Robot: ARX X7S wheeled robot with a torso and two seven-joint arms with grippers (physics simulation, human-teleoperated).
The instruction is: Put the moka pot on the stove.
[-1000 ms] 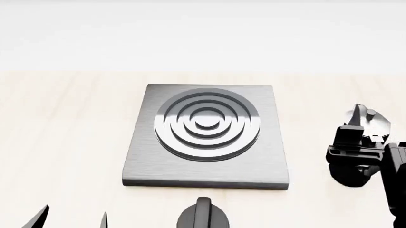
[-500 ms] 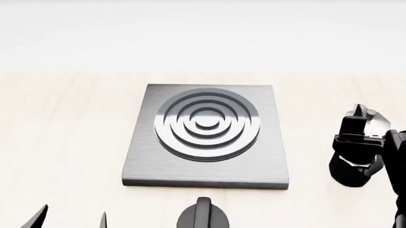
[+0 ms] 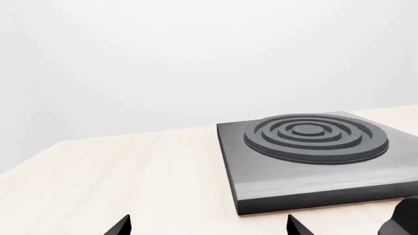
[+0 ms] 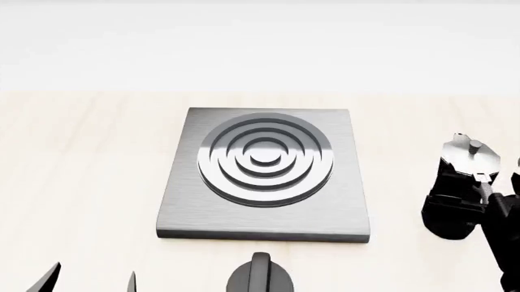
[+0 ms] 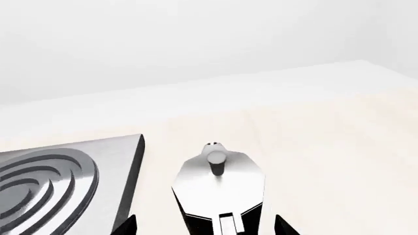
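The moka pot [image 4: 456,182], black with a silver lid and knob, stands upright on the table to the right of the stove [image 4: 260,170], apart from it. In the right wrist view the pot's lid [image 5: 219,183] fills the space between my right gripper's [image 5: 205,227] two spread fingertips [image 5: 127,226], one on each side; the gripper is open and I see no contact. My right arm [image 4: 505,234] shows at the head view's right edge, just beside the pot. My left gripper [image 4: 91,283] is open and empty at the near left, short of the stove [image 3: 313,147].
A round black dial knob [image 4: 260,277] sits just in front of the stove's near edge and also shows as a dark shape, the same knob [image 3: 405,223], in the left wrist view. The light wooden table [image 4: 81,158] runs left and right of the stove.
My right gripper has moved down in the head view, uncovering more of the pot's lid and body. The pot, the stove and the left gripper have not moved.
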